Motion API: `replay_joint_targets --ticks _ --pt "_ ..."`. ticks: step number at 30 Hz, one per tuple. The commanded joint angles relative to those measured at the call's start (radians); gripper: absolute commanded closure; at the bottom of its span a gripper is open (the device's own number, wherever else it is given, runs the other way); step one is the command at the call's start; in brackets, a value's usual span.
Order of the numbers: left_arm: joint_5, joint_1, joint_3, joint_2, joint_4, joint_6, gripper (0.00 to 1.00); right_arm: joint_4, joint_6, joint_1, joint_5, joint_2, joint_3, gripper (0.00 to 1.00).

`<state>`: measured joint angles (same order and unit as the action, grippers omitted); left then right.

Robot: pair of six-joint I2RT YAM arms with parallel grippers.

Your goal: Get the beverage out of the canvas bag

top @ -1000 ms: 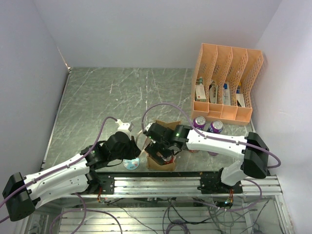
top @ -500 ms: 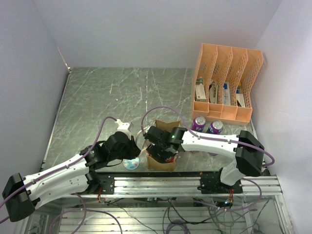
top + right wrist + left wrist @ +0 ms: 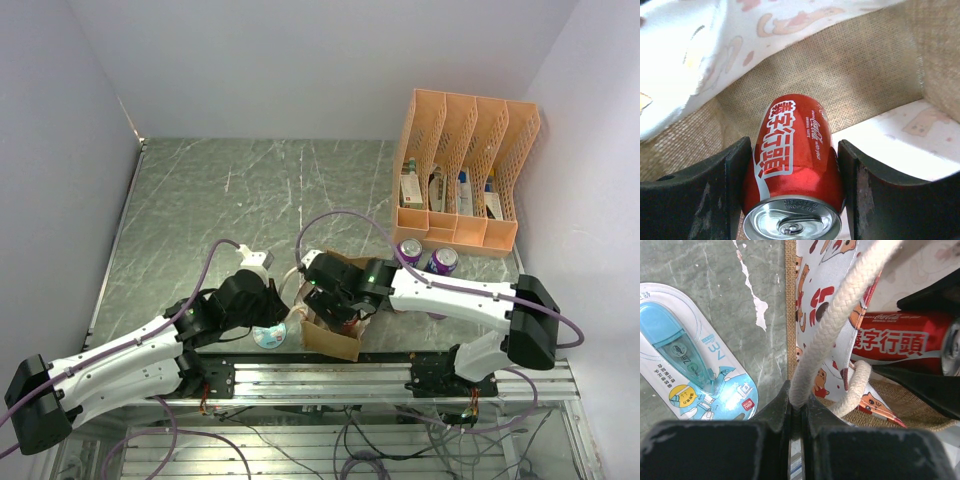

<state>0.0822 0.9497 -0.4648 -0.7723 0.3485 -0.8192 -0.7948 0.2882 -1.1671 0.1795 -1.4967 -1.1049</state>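
The canvas bag [image 3: 335, 342] stands at the table's near edge between the two arms, its mouth open upward. My left gripper [image 3: 799, 400] is shut on one cream rope handle [image 3: 840, 310] and holds it out to the left of the bag. The beverage is a red Coca-Cola can [image 3: 790, 135] lying inside on the bag's burlap wall [image 3: 850, 65]. My right gripper [image 3: 794, 150] reaches down into the bag, and its two fingers press the can's sides. The can [image 3: 900, 342] also shows in the left wrist view, right of the cat-print lining [image 3: 822, 270].
A blue correction-tape pack [image 3: 268, 337] lies on the table just left of the bag. Two purple cans [image 3: 408, 250] [image 3: 443, 260] stand right of the bag. An orange file organizer [image 3: 465, 170] with small items fills the back right corner. Walls close in on both sides.
The right gripper's jaws have narrowed onto the can inside the bag. The bag has tilted slightly toward the near edge. The left gripper has kept its hold on the handle.
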Motion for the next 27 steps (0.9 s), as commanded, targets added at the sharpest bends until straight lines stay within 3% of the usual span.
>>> replay_joint_targets --ticks 1,17,27 --pt "-0.014 -0.001 -0.012 0.003 -0.001 0.009 0.93 0.068 -0.005 -0.004 0.05 0.069 -0.051 0.93" --pt "0.014 -0.003 -0.029 -0.012 -0.018 0.009 0.93 0.277 0.031 0.024 0.108 0.036 -0.122 1.0" --pt "0.06 -0.003 -0.039 -0.019 -0.028 0.0 0.93 0.462 -0.056 0.024 0.129 0.242 -0.167 1.0"
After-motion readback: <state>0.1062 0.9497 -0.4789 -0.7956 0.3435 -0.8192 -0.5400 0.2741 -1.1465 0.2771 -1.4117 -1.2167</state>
